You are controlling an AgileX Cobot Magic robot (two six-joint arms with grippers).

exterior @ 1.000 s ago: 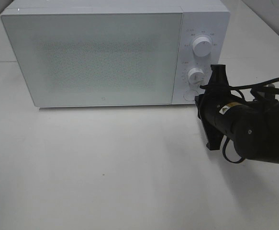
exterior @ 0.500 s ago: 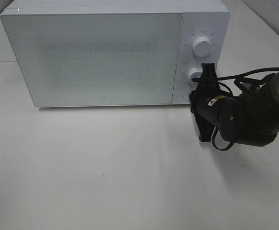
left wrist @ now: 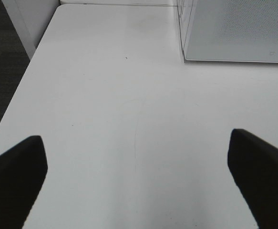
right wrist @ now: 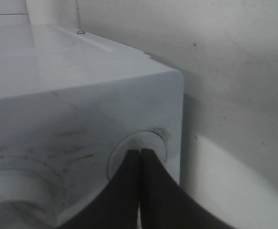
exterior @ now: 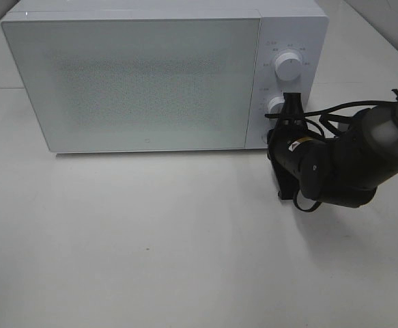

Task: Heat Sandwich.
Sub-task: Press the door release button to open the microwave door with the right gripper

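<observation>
With the right gripper's (right wrist: 139, 151) 2 fingers pinched together on the microwave's (exterior: 164, 78) round button (right wrist: 156, 142), we should push straight, centred. Left gripper (left wrist: 136, 167) gapes wide. Sandwich unseen, perhaps inside.

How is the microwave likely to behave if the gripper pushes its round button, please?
The microwave looks big and boxy, resting flat on the table, so it probably will not tip. The round button sits low on its front, where the shut right gripper touches, so it might at most slide slightly.
</observation>
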